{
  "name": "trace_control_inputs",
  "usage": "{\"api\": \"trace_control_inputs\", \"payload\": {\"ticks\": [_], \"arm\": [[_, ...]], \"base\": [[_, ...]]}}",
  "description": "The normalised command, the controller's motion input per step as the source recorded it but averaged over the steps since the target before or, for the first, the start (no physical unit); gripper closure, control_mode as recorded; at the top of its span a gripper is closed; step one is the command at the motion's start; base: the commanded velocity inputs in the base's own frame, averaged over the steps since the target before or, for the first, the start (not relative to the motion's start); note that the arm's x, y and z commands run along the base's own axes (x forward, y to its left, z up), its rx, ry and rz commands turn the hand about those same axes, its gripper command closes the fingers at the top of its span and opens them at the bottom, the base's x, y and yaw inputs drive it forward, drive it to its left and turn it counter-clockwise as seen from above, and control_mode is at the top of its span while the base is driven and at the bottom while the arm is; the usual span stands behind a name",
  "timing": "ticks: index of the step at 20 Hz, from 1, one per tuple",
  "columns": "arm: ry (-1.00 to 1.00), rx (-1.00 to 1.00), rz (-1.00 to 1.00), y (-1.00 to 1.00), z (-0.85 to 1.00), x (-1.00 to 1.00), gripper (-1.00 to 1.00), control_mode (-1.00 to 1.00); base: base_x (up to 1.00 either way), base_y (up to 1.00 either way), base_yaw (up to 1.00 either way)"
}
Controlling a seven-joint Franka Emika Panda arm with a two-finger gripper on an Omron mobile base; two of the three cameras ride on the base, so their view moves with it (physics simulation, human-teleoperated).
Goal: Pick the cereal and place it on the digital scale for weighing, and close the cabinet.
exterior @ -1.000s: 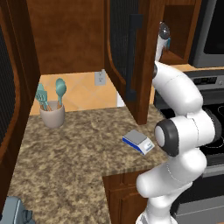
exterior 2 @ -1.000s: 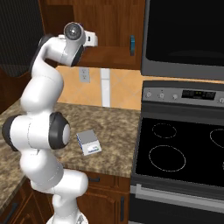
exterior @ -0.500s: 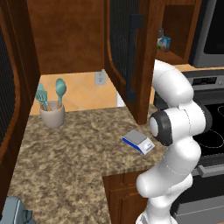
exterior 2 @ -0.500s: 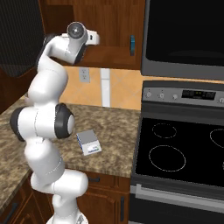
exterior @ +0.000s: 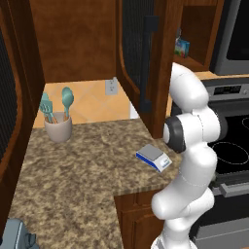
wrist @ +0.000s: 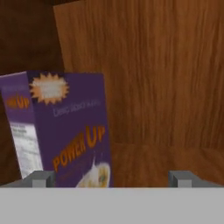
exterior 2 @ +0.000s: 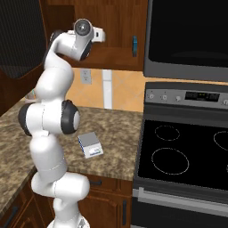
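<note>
Up inside the cabinet (exterior: 160,63), the claw (wrist: 111,177) stands open, its two grey fingertips (wrist: 40,178) spread wide at the bottom of the hand view and touching nothing. Just ahead of the left tip stands the cereal (wrist: 59,129), upright on the wooden shelf, a purple box whose front reads "POWER UP" in slanted orange letters, with an orange starburst near the top and a bowl pictured at the bottom edge. A smaller line of pale writing under the starburst is too blurred to read, as is the white panel of fine print on its side face. Off to the claw's right lies bare wood. Well below the claw, the digital scale (exterior: 153,157) sits on the speckled counter (exterior: 73,175) beside the arm. The mesh door with its black handle (exterior: 148,63) hangs open.
</note>
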Motion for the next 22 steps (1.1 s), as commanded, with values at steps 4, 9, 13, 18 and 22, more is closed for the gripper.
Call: {"api": "trace_control_inputs", "payload": {"ticks": [4, 9, 13, 18, 22], "arm": [[0.0, 0.0, 0.0, -0.35, 0.0, 0.04, -1.0, -1.0], [0.0, 0.0, 0.0, -0.22, 0.0, 0.03, -1.0, -1.0], [-0.15, 0.0, 0.0, -0.01, 0.02, -0.35, -1.0, -1.0], [-0.19, 0.0, 0.01, -0.09, 0.18, -0.72, -1.0, -1.0], [-0.03, 0.0, 0.0, 0.4, 0.15, -0.52, -1.0, -1.0]], "base": [[0.0, 0.0, 0.0], [0.0, 0.0, 0.0], [0.0, 0.0, 0.0], [0.0, 0.0, 0.0], [0.0, 0.0, 0.0]]}}
